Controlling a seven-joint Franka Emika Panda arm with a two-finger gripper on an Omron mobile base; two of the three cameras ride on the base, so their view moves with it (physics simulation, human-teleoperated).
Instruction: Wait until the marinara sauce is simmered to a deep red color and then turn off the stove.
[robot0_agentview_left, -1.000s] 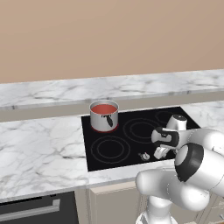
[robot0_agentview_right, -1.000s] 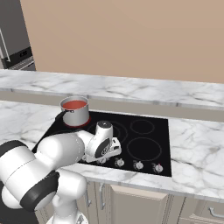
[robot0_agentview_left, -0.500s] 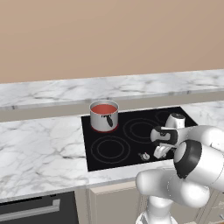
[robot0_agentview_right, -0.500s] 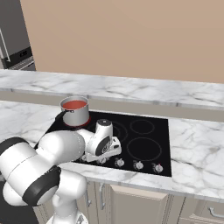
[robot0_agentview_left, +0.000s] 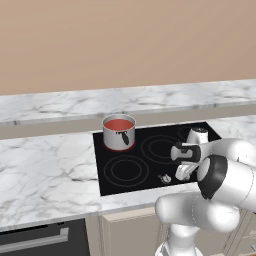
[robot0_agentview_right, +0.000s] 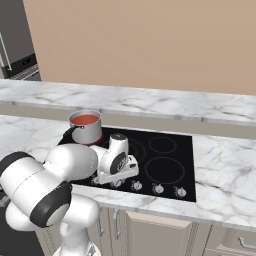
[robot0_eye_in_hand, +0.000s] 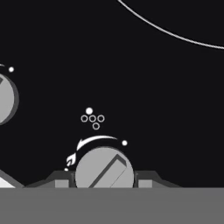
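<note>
With its two tips set either side of a silver knob (robot0_eye_in_hand: 104, 168), the gripper (robot0_eye_in_hand: 104, 183) is clamped on that dial at the front edge of the stove (robot0_agentview_left: 150, 167). The turn-off step looks to be in hand. At the back-left burner, the marinara sauce (robot0_agentview_left: 119, 124) sits red in its steel saucepan (robot0_agentview_left: 119, 134). Next, I'd say, comes a clean twist of the knob to off.

A plain tan wall (robot0_agentview_left: 125, 45) rises behind a white grey-veined marble surface (robot0_agentview_left: 45, 170) with a raised back ledge (robot0_agentview_right: 150, 102); beige cabinet doors (robot0_agentview_right: 150, 232) sit below.
</note>
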